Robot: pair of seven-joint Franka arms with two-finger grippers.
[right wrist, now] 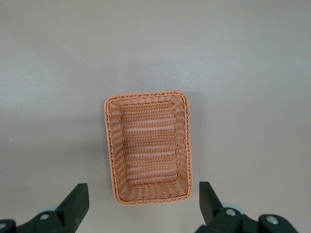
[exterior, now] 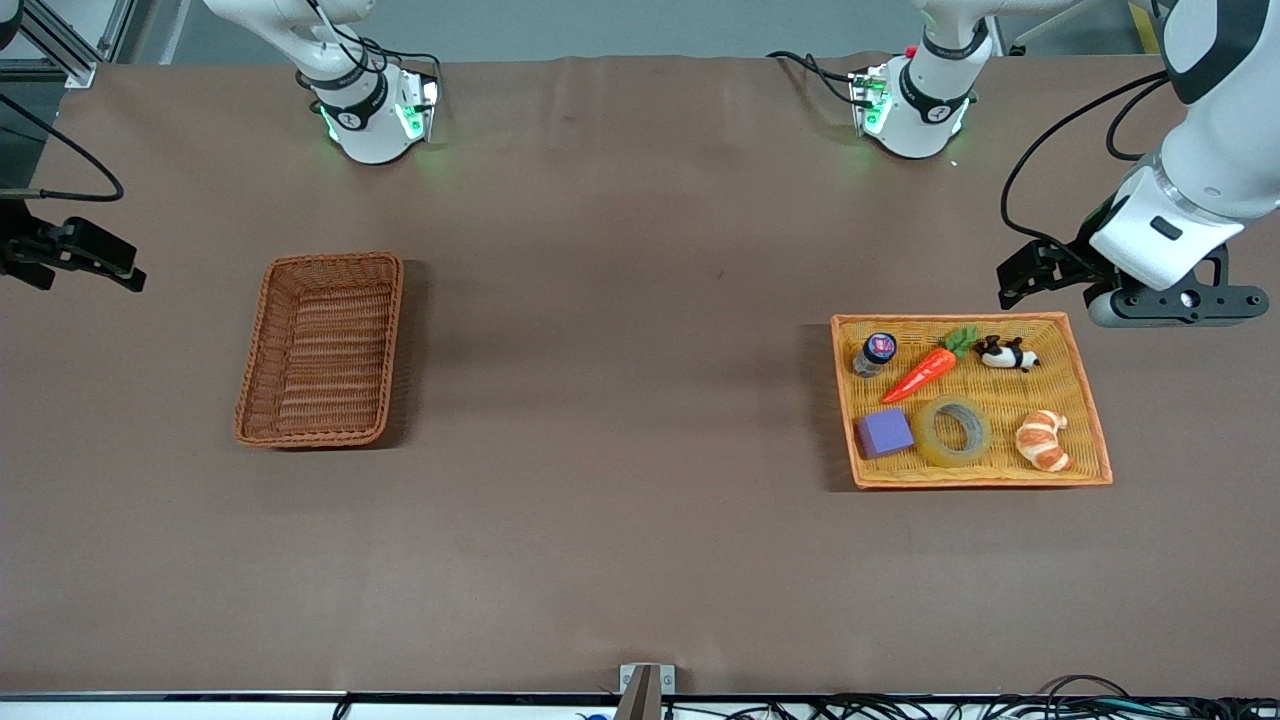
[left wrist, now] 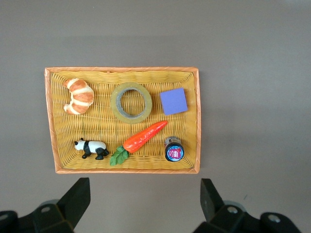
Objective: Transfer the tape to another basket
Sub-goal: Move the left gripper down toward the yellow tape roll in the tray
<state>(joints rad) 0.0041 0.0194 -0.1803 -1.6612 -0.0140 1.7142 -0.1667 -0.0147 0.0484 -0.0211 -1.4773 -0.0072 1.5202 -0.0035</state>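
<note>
Currently nothing is gripped. Nearest the front camera in the orange-yellow woven tray (exterior: 1090, 420), toward the left arm's end of the table, runs a row of three: purple block (exterior: 885, 432), tape (exterior: 951, 431), croissant (exterior: 1043, 440). The tape lies flat, ring opening up, grey core visible, between the block and the croissant, apart from both. It touches neither gripper.

Farther from the camera in the same tray: carrot (exterior: 925, 370) lying at a slant, leaves pointing toward the panda figure (exterior: 1007, 353), and a small jar with dark lid (exterior: 875, 353) just beside the carrot's tip. The carrot's tip end sits close to the tape and the block. The left wrist view confirms the layout: tape (left wrist: 131, 102) between croissant (left wrist: 78, 95) and purple block (left wrist: 173, 101), with carrot (left wrist: 144, 137), panda figure (left wrist: 91, 147) and jar (left wrist: 174, 150) in the other row.

The basket (exterior: 322, 348) sits toward the right arm's end of the table, well apart from the tray, nothing in it. The right wrist view shows the same, basket (right wrist: 148, 153) bare inside.

The left gripper (exterior: 1170, 300) hangs over the tray's edge nearest the bases, fingers spread wide, holding nothing. The right gripper (exterior: 75, 255) waits in the air at the table's edge, past the basket on the right arm's end, fingers also spread wide and empty.
</note>
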